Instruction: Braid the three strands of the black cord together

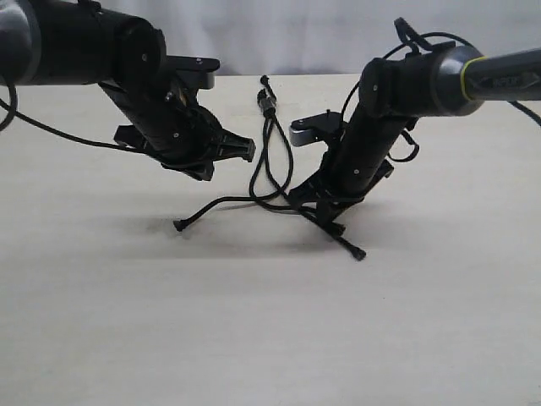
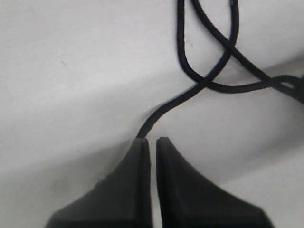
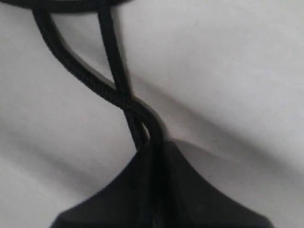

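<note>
The black cord's knot lies at the table's far middle. Its three strands run toward me and cross in a loose loop. One strand ends in a flared tip at the left, another tip lies at the right. My right gripper is down on the table, shut on two twisted strands that enter between its fingers. My left gripper hangs above the table, shut with only a slit between its fingers and nothing in it. A strand passes beneath the left gripper.
The pale tabletop stretches in front of both arms. Thicker robot cables hang from the left arm and loop around the right arm's wrist. A white backdrop stands behind the table.
</note>
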Motion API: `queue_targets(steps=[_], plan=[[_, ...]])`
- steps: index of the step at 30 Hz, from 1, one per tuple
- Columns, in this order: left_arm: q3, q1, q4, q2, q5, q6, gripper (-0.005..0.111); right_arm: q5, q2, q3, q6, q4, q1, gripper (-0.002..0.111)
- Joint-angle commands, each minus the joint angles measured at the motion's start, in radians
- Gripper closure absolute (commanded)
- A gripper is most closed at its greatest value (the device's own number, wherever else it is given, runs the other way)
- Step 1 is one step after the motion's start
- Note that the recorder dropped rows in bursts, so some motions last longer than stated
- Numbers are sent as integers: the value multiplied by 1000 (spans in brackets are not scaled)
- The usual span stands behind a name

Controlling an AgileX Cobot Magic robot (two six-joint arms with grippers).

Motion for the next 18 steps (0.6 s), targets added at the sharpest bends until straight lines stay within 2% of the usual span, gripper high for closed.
queue_targets(steps=[1, 11, 18], plan=[[1, 31, 15, 18, 3, -3, 102, -5, -5, 45, -73, 120, -5, 104], [3, 36, 11, 184, -82, -57, 102, 27, -8, 84, -92, 161, -5, 104], [3, 0, -40, 217, -30, -74, 102, 83, -10, 121, -119, 276, -5, 104]])
